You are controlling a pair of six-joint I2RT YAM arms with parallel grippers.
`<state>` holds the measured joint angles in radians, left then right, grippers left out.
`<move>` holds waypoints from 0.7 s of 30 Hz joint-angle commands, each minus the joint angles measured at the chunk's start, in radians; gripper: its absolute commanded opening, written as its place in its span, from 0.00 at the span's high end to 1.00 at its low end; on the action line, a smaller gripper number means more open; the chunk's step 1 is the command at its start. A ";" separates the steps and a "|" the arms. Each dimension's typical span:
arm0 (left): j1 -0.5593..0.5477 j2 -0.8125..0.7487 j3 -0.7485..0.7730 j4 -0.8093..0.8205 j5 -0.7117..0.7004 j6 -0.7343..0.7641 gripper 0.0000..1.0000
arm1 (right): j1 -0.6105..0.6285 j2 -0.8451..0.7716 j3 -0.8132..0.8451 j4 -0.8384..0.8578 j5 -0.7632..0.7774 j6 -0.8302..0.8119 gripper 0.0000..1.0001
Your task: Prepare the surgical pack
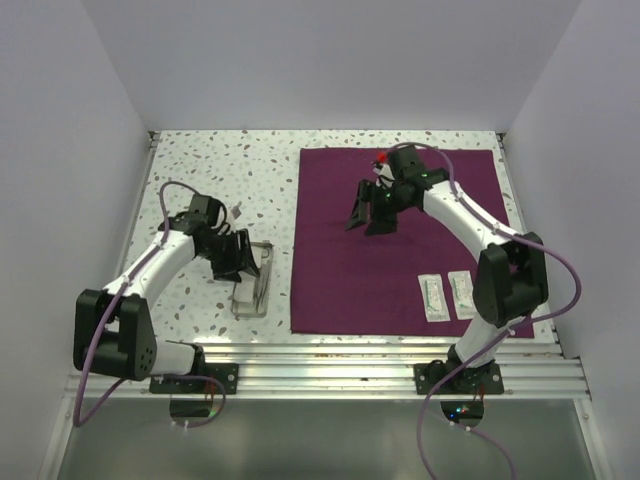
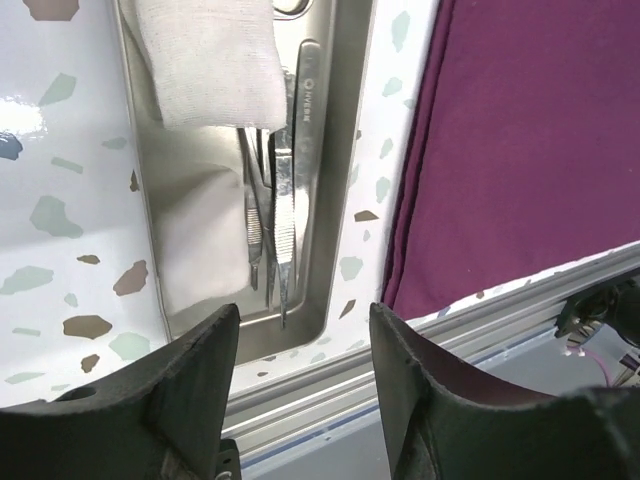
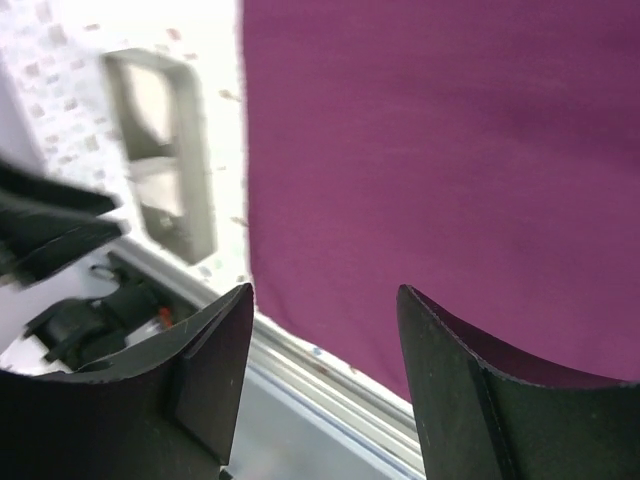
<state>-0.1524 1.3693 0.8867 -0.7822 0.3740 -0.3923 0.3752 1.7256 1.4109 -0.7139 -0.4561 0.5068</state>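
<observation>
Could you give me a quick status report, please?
Left end effector open, empty, over steel tray. Right end effector open, above purple cloth. Tray beside cloth, not on it. Nothing blocking.

The dark magenta cloth (image 1: pixel 340 270) is lying spread flat on the right part of the table (image 1: pixel 220 160), its near edge reaching the front rail. The steel tray (image 2: pixel 345 150) is sitting on the speckled top just beside the cloth's left edge, apart from it. Thin metal instruments (image 2: pixel 290 190) are lying lengthwise inside it, side by side. One white gauze square (image 2: pixel 210 60) is covering some of their far ends and another (image 2: pixel 200 230) is resting beside them. Two white packets (image 1: pixel 448 296) are lying side by side on the cloth's near right area
</observation>
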 commanded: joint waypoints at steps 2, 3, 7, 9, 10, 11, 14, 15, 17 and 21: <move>0.001 -0.049 0.032 -0.060 0.020 -0.036 0.40 | -0.090 -0.090 -0.070 -0.119 0.146 -0.083 0.37; -0.001 -0.053 0.029 -0.064 0.003 -0.033 0.40 | -0.100 -0.098 -0.085 -0.143 0.164 -0.109 0.37; 0.001 -0.058 0.034 -0.088 -0.040 -0.028 0.39 | -0.143 -0.146 -0.177 -0.197 0.278 -0.154 0.40; -0.001 -0.065 0.053 -0.095 -0.070 -0.028 0.39 | -0.171 -0.173 -0.236 -0.220 0.341 -0.174 0.41; 0.001 -0.065 0.063 -0.098 -0.084 -0.026 0.39 | -0.180 -0.182 -0.256 -0.226 0.362 -0.178 0.42; -0.001 -0.064 0.070 -0.101 -0.096 -0.025 0.39 | -0.203 -0.193 -0.298 -0.232 0.382 -0.182 0.43; 0.001 -0.059 0.098 -0.082 -0.109 -0.019 0.39 | -0.254 -0.216 -0.366 -0.259 0.433 -0.198 0.47; 0.001 -0.055 0.101 -0.074 -0.084 -0.016 0.39 | -0.263 -0.221 -0.381 -0.265 0.439 -0.205 0.48; 0.001 -0.046 0.101 -0.054 -0.060 -0.016 0.39 | -0.285 -0.230 -0.412 -0.268 0.453 -0.211 0.48; 0.001 -0.024 0.101 -0.043 -0.041 -0.003 0.40 | -0.297 -0.190 -0.397 -0.275 0.479 -0.209 0.39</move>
<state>-0.1528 1.3350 0.9558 -0.8497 0.3099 -0.4084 0.0784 1.5368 0.9943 -0.9680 -0.0315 0.3241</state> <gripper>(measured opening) 0.603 0.580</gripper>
